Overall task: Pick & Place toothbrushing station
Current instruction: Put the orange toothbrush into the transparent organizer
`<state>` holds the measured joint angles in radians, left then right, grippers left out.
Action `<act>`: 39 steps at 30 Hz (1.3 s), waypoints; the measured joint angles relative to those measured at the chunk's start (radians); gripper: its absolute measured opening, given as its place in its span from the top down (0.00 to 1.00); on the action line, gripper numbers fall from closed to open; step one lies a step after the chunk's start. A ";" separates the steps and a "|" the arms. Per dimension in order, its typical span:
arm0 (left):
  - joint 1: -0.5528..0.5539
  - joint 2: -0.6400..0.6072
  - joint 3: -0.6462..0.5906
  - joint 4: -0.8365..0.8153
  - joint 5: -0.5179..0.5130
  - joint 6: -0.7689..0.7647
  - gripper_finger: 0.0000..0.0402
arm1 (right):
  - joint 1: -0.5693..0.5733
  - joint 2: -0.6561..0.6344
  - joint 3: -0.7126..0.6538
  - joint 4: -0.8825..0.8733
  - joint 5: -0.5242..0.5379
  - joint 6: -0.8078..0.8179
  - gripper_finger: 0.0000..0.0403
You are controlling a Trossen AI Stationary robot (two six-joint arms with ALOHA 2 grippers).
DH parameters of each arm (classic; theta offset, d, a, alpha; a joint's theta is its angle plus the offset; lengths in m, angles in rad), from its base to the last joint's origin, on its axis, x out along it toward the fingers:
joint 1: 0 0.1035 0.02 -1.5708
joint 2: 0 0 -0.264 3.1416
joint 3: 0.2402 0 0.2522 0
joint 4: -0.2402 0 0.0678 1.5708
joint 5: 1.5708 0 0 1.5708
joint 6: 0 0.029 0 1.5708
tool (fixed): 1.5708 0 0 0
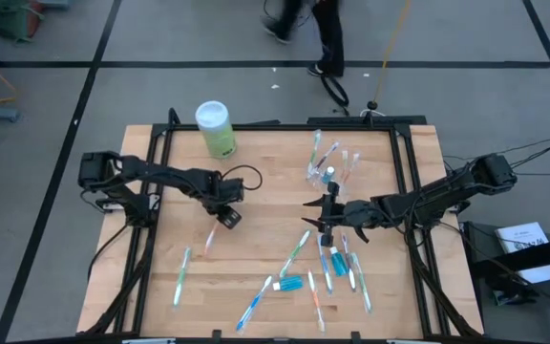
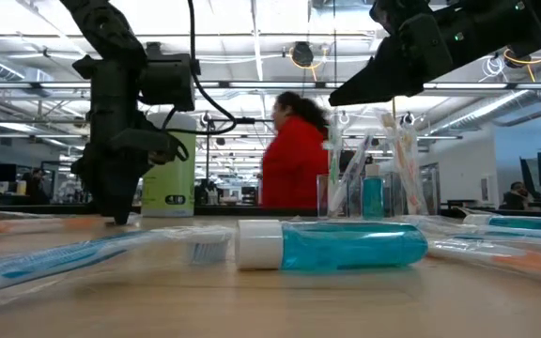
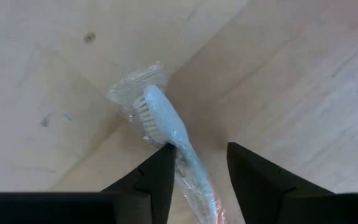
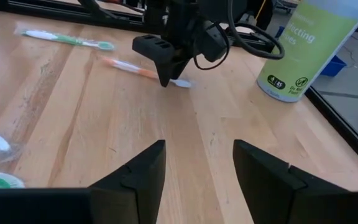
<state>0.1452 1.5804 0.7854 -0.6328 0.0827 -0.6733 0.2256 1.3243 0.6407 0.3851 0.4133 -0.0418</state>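
Down at the table, the left gripper [image 3: 197, 171] stands low over a wrapped orange-handled toothbrush [image 3: 166, 121], its fingers [image 3: 157, 177] parted on either side of the handle, one just touching the wrapper; they do not look clamped on it. The brush lies flat on the wooden table [image 1: 265, 162], left of centre. The right gripper [image 4: 197, 165] hangs above the boards near the middle with its fingers apart and nothing between them.

Behind the left arm stands a light-green canister [image 1: 215, 127] with a white lid, near the far edge. The clear cup [image 1: 325, 174], upright just beyond the right gripper, holds several brushes and a blue bottle. More wrapped toothbrushes [image 1: 181, 275] lie scattered along the near side, with blue mouthwash bottles [image 2: 332, 245] on their sides among them. A person in a red top [image 2: 294, 160] is beyond the table.

From the level camera the left gripper's tips are hidden behind its own bulk, and the cup stands clear below the right arm. The brush's handle end is cut off between the left fingers.
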 joint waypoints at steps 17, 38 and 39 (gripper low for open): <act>0.024 -0.084 0.105 0.355 -0.015 0.336 0.94 | 0.000 0.000 0.000 -0.001 0.000 0.012 0.57; 0.077 0.100 0.124 1.607 0.027 0.652 0.99 | 0.071 -0.122 0.000 -0.458 0.001 0.295 0.58; 0.087 0.130 0.124 1.668 0.040 0.647 0.98 | 0.079 -0.128 0.000 -0.478 0.000 0.321 0.58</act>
<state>0.2319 1.7105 0.9089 1.0355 0.1229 -0.0263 0.3049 1.1967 0.6405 -0.0929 0.4135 0.2794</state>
